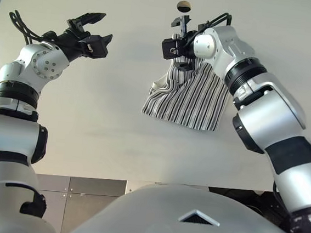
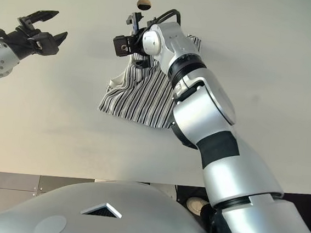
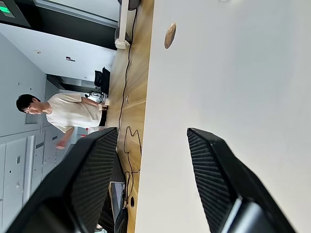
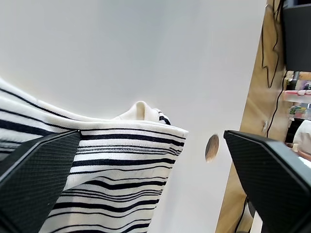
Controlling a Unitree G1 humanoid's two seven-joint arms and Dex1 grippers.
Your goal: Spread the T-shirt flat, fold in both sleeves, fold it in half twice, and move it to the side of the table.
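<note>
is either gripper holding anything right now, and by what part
Nothing is held. The left gripper is open and empty; the right gripper is open over the T-shirt.

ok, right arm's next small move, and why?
Probably lower the right gripper and close on the T-shirt's collar edge: its fingers stand open just above the bunched shirt, holding nothing, while the left gripper hangs open over bare table.

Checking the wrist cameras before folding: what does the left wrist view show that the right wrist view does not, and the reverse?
Left wrist view's own: the left gripper, open over the white table. Right wrist view's own: the striped T-shirt, bunched, lying under the open right gripper. Shared: the table and the round hole near its edge.
</note>
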